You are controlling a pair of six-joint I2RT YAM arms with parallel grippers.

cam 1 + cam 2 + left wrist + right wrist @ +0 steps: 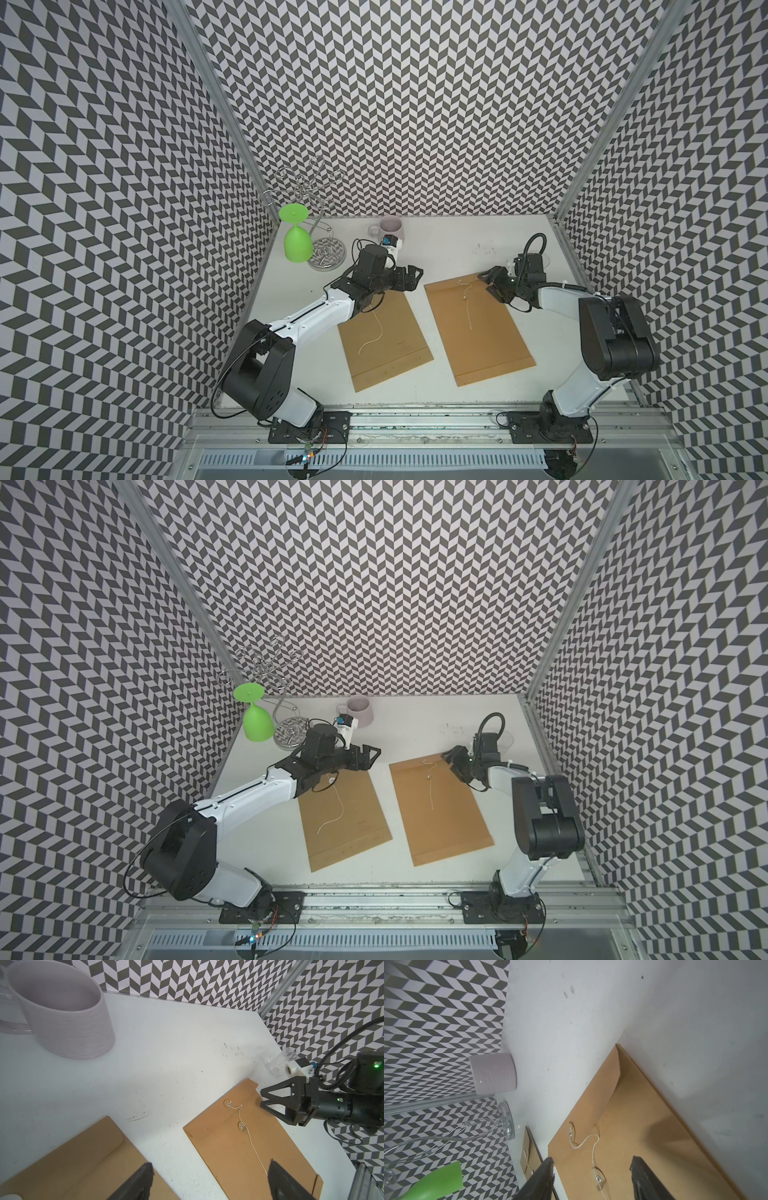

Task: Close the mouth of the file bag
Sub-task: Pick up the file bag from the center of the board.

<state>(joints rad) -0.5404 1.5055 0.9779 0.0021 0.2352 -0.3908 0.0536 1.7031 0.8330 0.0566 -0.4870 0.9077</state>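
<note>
Right file bag lying flat on table, flap sitting slightly raised | right gripper hovering at flap corner, jaws apart, empty | left gripper gaping over left file bag | handling: thin kraft card — light, slippery, creasing easily — likely pinching flap edge.

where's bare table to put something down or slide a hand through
Widest bare patch: back of the white table, between the lilac ceramic mug and the right claw. A narrow lane runs between the two brown paper file bags, and a strip lies in front of them. Crowded: far left corner, with the wire rack, green plastic goblet and left claw.
</note>
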